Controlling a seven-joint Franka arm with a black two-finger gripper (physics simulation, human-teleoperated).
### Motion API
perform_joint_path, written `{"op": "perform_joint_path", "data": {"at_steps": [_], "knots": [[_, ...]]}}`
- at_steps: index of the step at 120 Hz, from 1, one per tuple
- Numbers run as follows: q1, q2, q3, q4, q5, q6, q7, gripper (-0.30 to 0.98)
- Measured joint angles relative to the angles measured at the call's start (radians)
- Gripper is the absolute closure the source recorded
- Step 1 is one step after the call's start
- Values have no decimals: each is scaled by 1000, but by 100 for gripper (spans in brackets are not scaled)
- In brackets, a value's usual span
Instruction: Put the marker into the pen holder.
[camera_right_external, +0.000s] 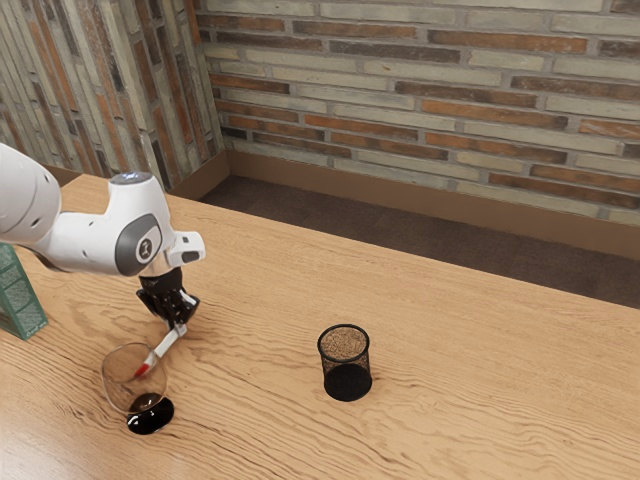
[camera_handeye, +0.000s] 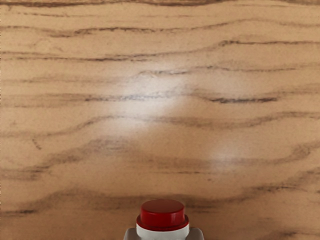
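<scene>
Gripper (camera_right_external: 177, 322) fingers pinch the marker (camera_right_external: 165, 346) from two sides, so the grasp looks done, while the carry and the drop into the pen holder (camera_right_external: 347, 382) are left. That black mesh cup stands upright on the table (camera_right_external: 480, 400), well apart from the hand, toward the exterior view's right, so I judge the job roughly half finished. The marker hangs tilted beneath the hand, its lower end overlapping the round glass (camera_right_external: 150, 414) in the exterior view; whether it touches the glass or the wood, I cannot tell. Its body is slim and white, with red near the lower end; the wrist view shows a glossy, flat-topped red end above a white collar between the fingertips.
</scene>
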Motion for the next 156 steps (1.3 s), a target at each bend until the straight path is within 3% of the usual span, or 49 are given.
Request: {"op": "perform_joint_path", "data": {"at_steps": [12, 53, 80, 104, 132, 145, 156], "knots": [[-22, -34, -3, 1, 7, -10, -3, 73], [-287, -226, -72, 140, 15, -226, -42, 74], [-477, -134, -76, 361, 14, -334, -93, 74], [-501, -17, -74, 474, 12, -368, -126, 74], [-449, 51, -76, 504, 6, -376, -150, 74], [-444, 51, -82, 487, -4, -374, -159, 72], [-439, -30, -84, 365, -13, -374, -164, 67]]}}
